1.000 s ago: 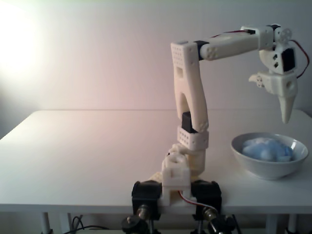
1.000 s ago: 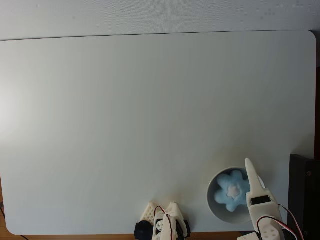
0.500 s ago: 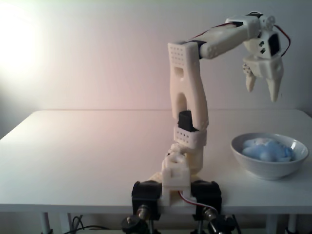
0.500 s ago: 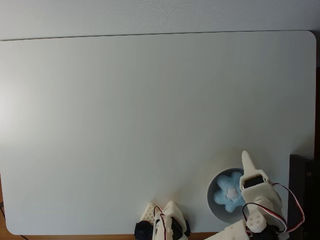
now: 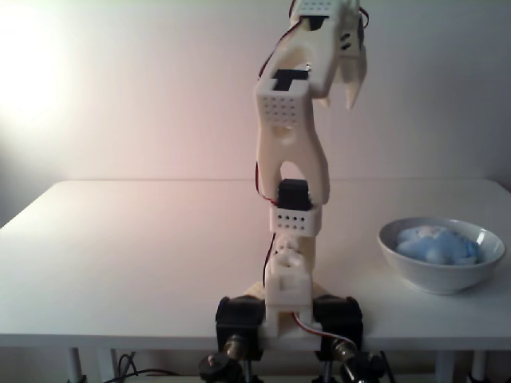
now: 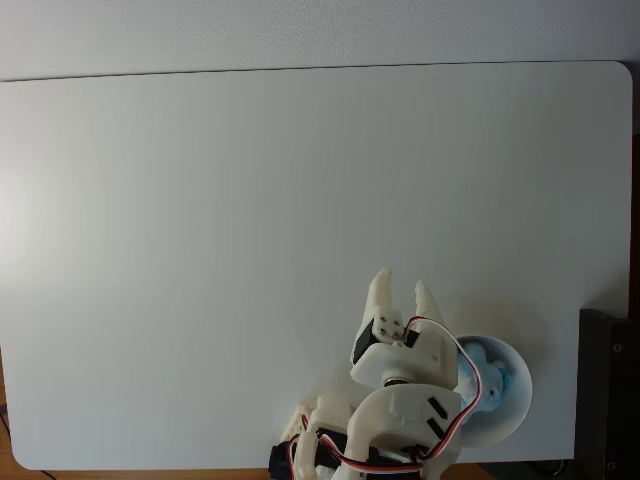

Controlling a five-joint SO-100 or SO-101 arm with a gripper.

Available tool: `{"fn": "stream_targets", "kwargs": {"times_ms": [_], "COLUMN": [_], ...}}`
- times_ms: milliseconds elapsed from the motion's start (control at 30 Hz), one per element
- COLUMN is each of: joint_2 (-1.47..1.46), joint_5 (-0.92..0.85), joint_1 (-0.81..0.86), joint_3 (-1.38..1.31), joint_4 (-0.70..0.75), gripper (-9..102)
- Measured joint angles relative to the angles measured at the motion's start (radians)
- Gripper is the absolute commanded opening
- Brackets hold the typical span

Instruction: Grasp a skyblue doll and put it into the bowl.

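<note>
The white plastic gripper (image 6: 402,291) has its two fingers (image 6: 381,291) spread apart around nothing, raised high over the white table (image 6: 250,200). Below and to their right in both fixed views, the pale sky-blue plush doll (image 5: 435,243) lies inside the glossy white-grey ceramic bowl (image 5: 441,274).

One fixed view sits low at the near edge of the flat white table (image 5: 144,239), facing level across it, close behind the arm's base. Another fixed view hangs high, looking straight down. Both share the round glossy white-grey ceramic bowl (image 5: 439,275) (image 6: 512,405).
</note>
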Motion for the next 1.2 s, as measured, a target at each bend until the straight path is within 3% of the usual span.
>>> {"fn": "stream_targets", "kwargs": {"times_ms": [467,1067,1200], "joint_2": [0.187,1.04,1.086], "joint_5": [0.002,0.002,0.002], "joint_1": [-0.314,-0.351,-0.353], "joint_3": [0.066,0.93,1.117], "joint_4": [0.002,-0.012,-0.072], "gripper": [0,0,0]}}
